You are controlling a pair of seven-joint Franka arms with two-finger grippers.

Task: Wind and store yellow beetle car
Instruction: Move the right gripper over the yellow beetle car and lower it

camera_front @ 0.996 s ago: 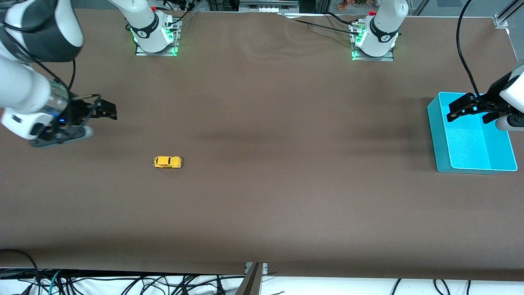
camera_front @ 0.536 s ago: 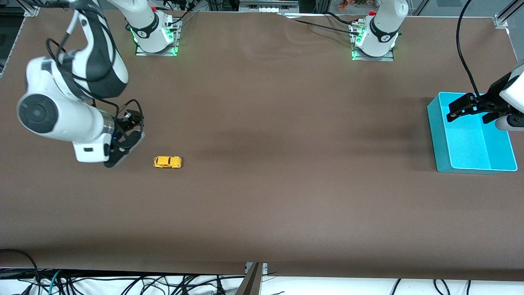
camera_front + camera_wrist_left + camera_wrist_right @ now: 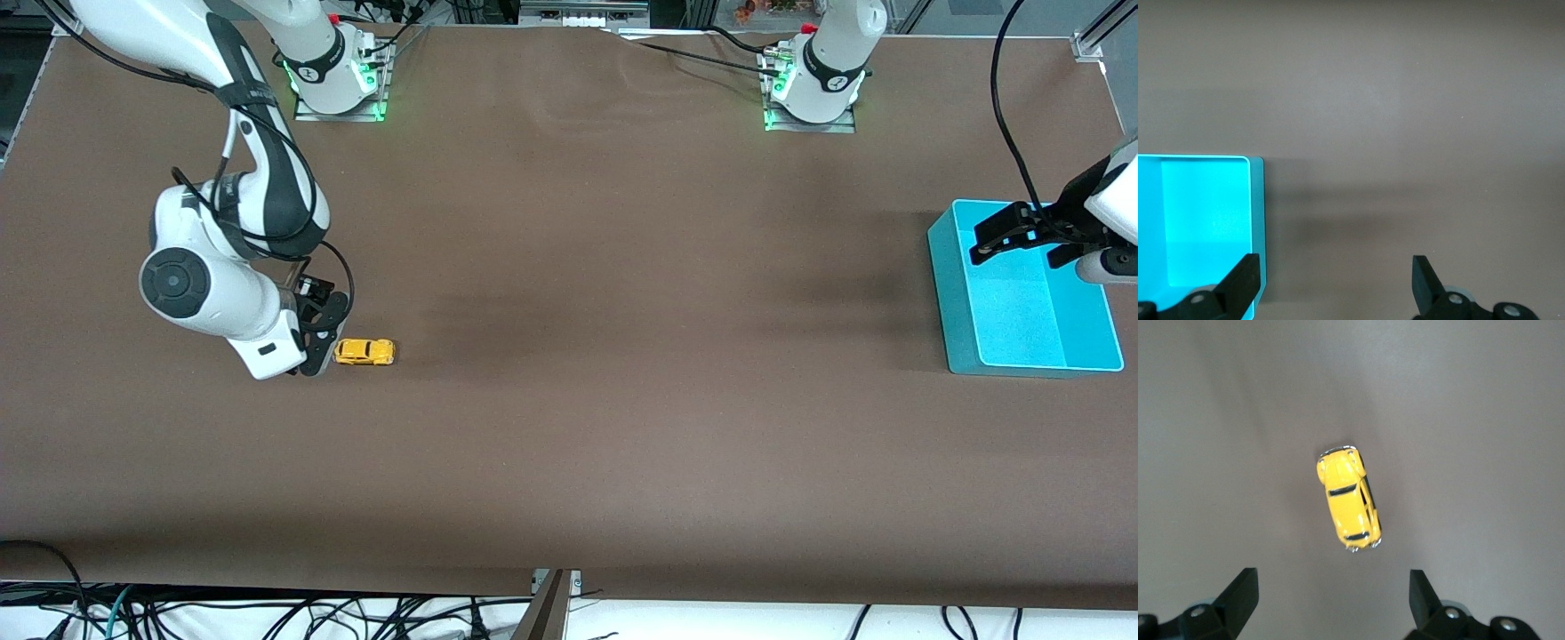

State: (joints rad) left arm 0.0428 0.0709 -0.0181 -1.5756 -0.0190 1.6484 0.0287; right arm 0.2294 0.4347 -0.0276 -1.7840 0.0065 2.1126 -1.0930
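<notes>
The yellow beetle car (image 3: 364, 352) sits on its wheels on the brown table, toward the right arm's end. It also shows in the right wrist view (image 3: 1348, 500), just ahead of the fingertips. My right gripper (image 3: 318, 342) is open and empty, still well above the table near the car, apart from it. My left gripper (image 3: 1021, 240) is open and empty, and waits in the air over the edge of the cyan bin (image 3: 956, 284). In the left wrist view one fingertip (image 3: 1241, 283) lies over the bin's wall (image 3: 1256, 220).
The cyan bin is open-topped and empty, at the left arm's end of the table. The two arm bases (image 3: 336, 80) (image 3: 813, 89) stand along the table's edge farthest from the front camera. Cables hang below the table's near edge.
My right arm has swung in from the table's end and come down, bringing its gripper closer to the yellow car. The car and the left arm have not moved.
</notes>
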